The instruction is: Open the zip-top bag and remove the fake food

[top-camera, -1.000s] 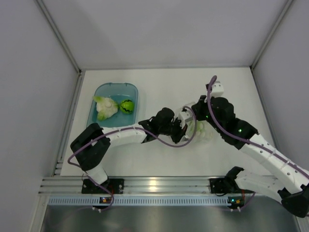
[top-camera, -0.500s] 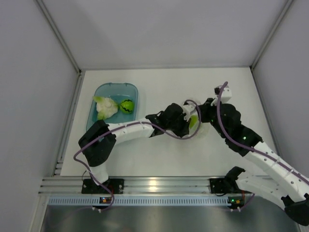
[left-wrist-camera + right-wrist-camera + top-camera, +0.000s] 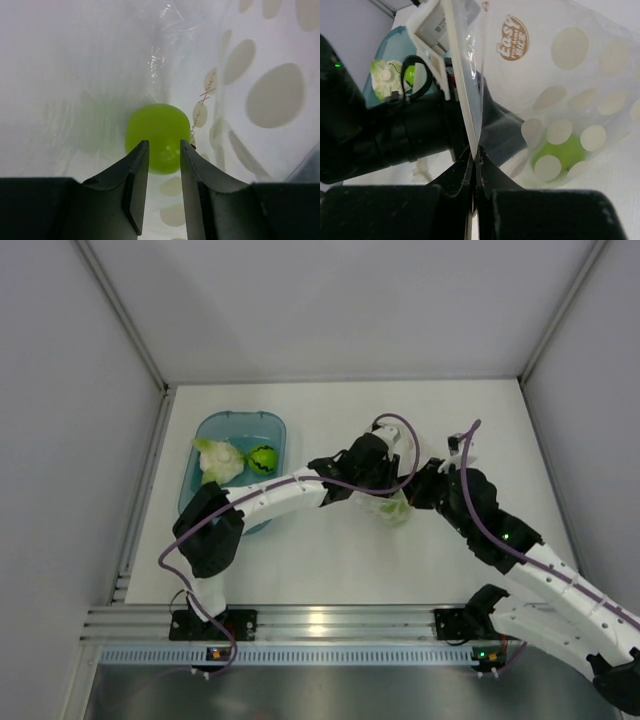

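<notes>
The zip-top bag (image 3: 398, 508) lies at mid-table, clear with pale dots (image 3: 570, 45). My right gripper (image 3: 475, 150) is shut on the bag's top edge and holds it up; from above it is at the bag's right side (image 3: 425, 490). My left gripper (image 3: 163, 145) is inside the bag with its jaws open. The plain lime-green ball (image 3: 157, 135) sits just beyond its fingertips, also seen through the plastic (image 3: 560, 152). The leafy lump (image 3: 218, 462) and the striped green ball (image 3: 262, 458) lie in the teal tub (image 3: 215, 428).
The teal tub stands at the far left, near the left wall rail. White walls close the table on the left, back and right. The left arm stretches across the middle of the table.
My left arm has reached further back, and its gripper has gone into the bag toward the lime ball. My right gripper has barely moved, still holding the bag's edge.
</notes>
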You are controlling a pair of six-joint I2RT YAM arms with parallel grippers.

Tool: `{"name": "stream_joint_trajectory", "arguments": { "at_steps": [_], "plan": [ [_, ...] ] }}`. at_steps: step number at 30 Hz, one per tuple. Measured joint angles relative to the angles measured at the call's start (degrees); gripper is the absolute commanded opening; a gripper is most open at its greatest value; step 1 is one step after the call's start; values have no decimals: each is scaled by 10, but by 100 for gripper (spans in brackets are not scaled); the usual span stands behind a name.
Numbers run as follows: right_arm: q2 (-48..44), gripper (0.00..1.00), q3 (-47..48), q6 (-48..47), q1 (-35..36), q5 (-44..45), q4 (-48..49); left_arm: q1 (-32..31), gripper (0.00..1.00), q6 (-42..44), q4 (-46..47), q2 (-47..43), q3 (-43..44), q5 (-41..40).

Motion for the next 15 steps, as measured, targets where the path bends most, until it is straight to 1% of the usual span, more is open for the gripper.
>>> {"name": "stream_joint_trajectory", "arguments": {
  "at_steps": [3, 6, 10, 11, 15],
  "plan": [
    [-19, 0, -1, 8, 0, 4, -7, 1, 42, -5, -3, 24, 12, 7],
    [-34, 0, -1, 9, 0, 18, -15, 1, 50, -8, -23, 48, 22, 18],
    [-35, 0, -3, 9, 0, 28, -17, -1, 59, -4, -43, 78, 45, 37],
    [-34, 0, -5, 9, 0, 31, -20, -1, 63, -3, -46, 81, 47, 42],
    [-26, 0, -12, 9, 0, 38, -21, -5, 65, -2, -57, 88, 54, 66]
  ]
}}
